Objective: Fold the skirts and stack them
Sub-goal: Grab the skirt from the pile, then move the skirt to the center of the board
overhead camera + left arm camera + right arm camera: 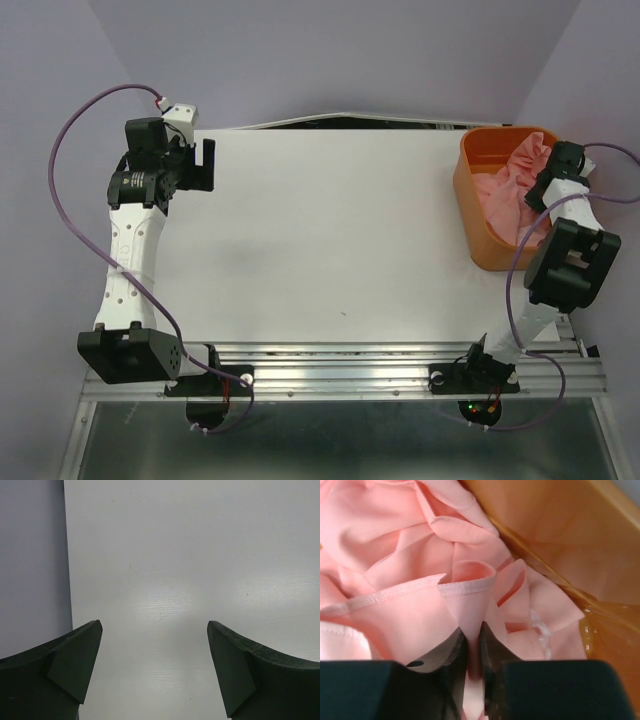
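Salmon-pink skirts (503, 190) lie crumpled inside the orange basket (470, 215) at the table's right edge. My right gripper (473, 630) is down in the basket, its jaws pinched on a raised fold of a pink skirt (470, 587) near its stitched hem. In the top view the right wrist (560, 180) hides part of the pile. My left gripper (207, 165) sits at the far left corner of the white table (320, 240), wide open with only bare tabletop between its fingers (75, 665).
The basket wall (560, 535) rises close to the right of the gripped fold. The table's left edge (66, 580) runs beside the left gripper, with the lilac wall beyond it. Purple cables loop from both arms.
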Action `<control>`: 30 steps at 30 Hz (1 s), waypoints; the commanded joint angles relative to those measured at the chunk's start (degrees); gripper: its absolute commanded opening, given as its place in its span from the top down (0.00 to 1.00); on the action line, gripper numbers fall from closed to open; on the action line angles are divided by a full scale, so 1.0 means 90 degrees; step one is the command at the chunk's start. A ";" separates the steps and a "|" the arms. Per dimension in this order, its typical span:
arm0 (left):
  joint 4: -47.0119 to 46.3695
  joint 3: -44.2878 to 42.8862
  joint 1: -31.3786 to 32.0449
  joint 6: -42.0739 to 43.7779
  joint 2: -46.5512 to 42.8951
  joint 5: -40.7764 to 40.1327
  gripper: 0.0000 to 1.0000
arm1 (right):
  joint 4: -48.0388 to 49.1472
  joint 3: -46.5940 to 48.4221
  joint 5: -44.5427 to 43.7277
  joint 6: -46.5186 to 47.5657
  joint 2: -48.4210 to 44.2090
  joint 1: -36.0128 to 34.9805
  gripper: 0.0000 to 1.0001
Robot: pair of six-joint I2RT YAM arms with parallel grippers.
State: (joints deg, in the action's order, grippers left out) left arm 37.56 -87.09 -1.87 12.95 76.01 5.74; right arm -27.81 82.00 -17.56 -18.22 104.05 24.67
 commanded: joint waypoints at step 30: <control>-0.0638 -0.1115 -0.0261 -0.0882 0.0471 0.0992 0.02 | 0.3880 0.6777 0.5233 -0.3015 -0.0497 -0.1117 0.99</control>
State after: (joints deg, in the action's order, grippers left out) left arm 35.77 -94.39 -2.55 8.19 81.62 10.81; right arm -11.16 135.92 25.06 -36.45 99.02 21.67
